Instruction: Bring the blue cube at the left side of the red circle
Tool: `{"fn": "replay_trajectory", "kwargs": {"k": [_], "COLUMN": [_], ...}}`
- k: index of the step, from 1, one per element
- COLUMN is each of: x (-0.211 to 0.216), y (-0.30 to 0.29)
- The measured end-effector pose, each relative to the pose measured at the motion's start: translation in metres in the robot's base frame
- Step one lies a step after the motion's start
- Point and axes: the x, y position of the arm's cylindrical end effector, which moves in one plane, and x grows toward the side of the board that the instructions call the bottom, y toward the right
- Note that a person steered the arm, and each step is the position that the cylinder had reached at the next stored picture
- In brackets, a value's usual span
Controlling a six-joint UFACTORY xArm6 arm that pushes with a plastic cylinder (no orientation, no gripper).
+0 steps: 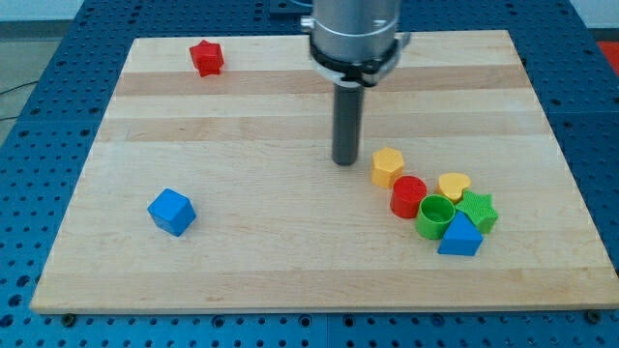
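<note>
My tip (346, 161) holds nothing, no jaws fitted. Blue cube (172, 212) lies well left and nearer; red circle (408, 196) just right of tip. Push must run rightward.

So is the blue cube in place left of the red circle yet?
Not yet. The blue cube sits alone far toward the view's left; my tip is beside the yellow block, near the red circle.

Rod tip (346, 161) on wooden surface (242, 242), just left of yellow hexagon (388, 165). Red circle (408, 196) touching hexagon's lower right, green ring (435, 215) beside it. Blue cube (171, 211) far left of red circle. Red star (206, 57) far upper left.
</note>
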Motion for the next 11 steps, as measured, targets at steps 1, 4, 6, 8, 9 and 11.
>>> {"fn": "replay_trajectory", "kwargs": {"k": [1,4,6,8,9,11], "x": [-0.026,0.008,0.093,0.096,0.097,0.106], "y": [-0.067,-0.243,-0.216,-0.064,-0.027,0.005]}}
